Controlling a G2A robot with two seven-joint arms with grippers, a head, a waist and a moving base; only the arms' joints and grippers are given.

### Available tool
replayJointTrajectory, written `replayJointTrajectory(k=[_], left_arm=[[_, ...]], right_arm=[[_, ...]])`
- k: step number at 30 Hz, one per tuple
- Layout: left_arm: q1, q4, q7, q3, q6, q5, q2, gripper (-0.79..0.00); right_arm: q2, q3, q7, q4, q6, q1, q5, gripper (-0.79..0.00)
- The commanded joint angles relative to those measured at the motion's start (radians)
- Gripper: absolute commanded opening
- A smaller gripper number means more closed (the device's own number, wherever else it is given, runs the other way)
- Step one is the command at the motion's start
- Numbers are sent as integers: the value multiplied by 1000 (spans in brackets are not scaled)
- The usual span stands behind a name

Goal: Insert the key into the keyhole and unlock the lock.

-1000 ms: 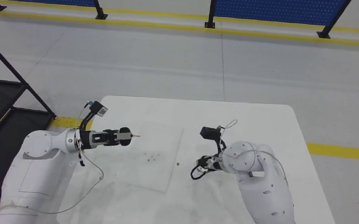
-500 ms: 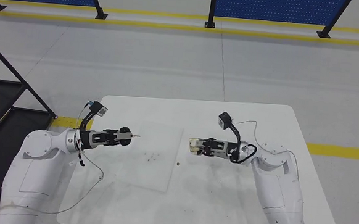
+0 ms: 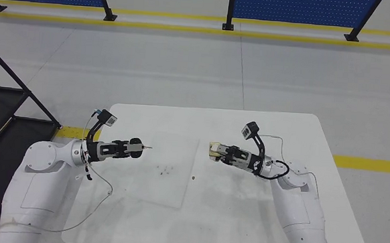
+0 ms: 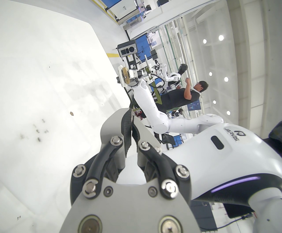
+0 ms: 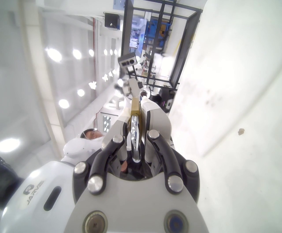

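While left pincer (image 3: 139,147) pinches key (image 3: 146,147), right pincer (image 3: 217,152) clamps lock (image 5: 134,117), speckled mat (image 3: 172,184) between.

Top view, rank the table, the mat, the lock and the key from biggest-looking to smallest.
1. table
2. mat
3. lock, held in the right pincer
4. key; its tip pokes out of the left pincer and the rest is hidden, so its full size is unsure.
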Motion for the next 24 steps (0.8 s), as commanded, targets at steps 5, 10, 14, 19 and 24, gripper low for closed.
replayJointTrajectory(k=[5,10,14,19,24], left_arm=[[0,0,0,0,0,0,0,-785],[0,0,0,0,0,0,0,-785],[15,-24,87,46,-12,-29,-10,-785],[7,-14,220,140,-80,33,-27,-785],[-34,14,246,225,-90,86,-36,-785]], right_arm=[[0,0,0,0,0,0,0,-785],[0,0,0,0,0,0,0,-785],[-1,-10,-57,-12,-13,-16,19,-785],[0,-39,-176,-23,-58,-39,-19,-785],[4,-66,-227,-55,-82,-61,-44,-785]])
